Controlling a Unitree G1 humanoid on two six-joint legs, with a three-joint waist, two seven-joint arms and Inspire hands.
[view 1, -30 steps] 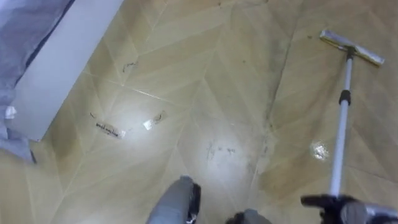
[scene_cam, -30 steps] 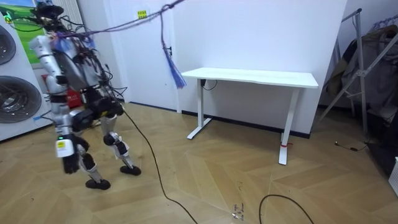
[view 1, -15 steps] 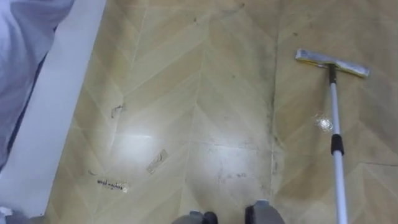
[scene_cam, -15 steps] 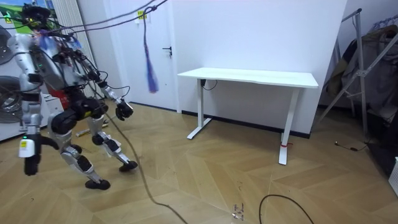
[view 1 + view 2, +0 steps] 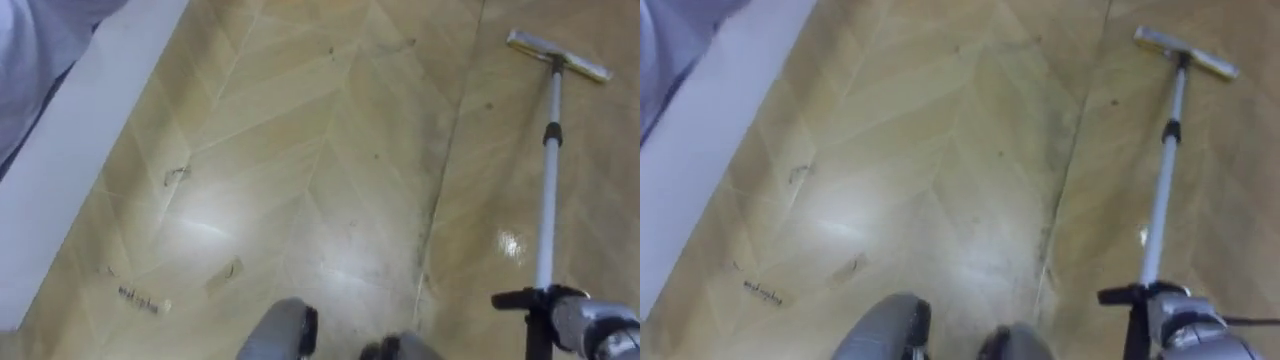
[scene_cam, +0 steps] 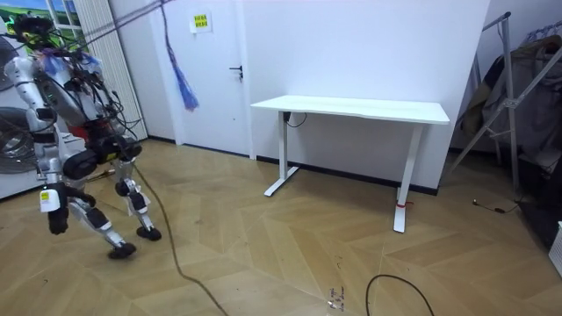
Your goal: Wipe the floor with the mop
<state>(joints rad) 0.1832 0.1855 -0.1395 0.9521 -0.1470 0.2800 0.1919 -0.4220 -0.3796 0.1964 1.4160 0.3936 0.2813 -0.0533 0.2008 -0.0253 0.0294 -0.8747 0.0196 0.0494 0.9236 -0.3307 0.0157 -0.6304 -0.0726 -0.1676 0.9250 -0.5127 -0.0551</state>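
Far right on the wood floor (image 5: 330, 150) sits the mop head (image 5: 558, 55). The mop (image 5: 547, 200) pole runs back near to the right hand (image 5: 545, 305), which is curled round it at lower right. At left is a white panel (image 5: 90, 150) with grey cloth (image 5: 40, 50) beyond it. Tape scraps (image 5: 140, 300) lie near left, their print unreadable. In the room view the robot stands well left of a white counter (image 6: 351, 110).

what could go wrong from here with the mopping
1. The right hand alone grips the mop, far from its head, so the head may twist or lift off the floor.
2. Scraps lie near the feet; the mop might only drag them along.
3. A white panel runs close on the left; a wide sweep could knock it.
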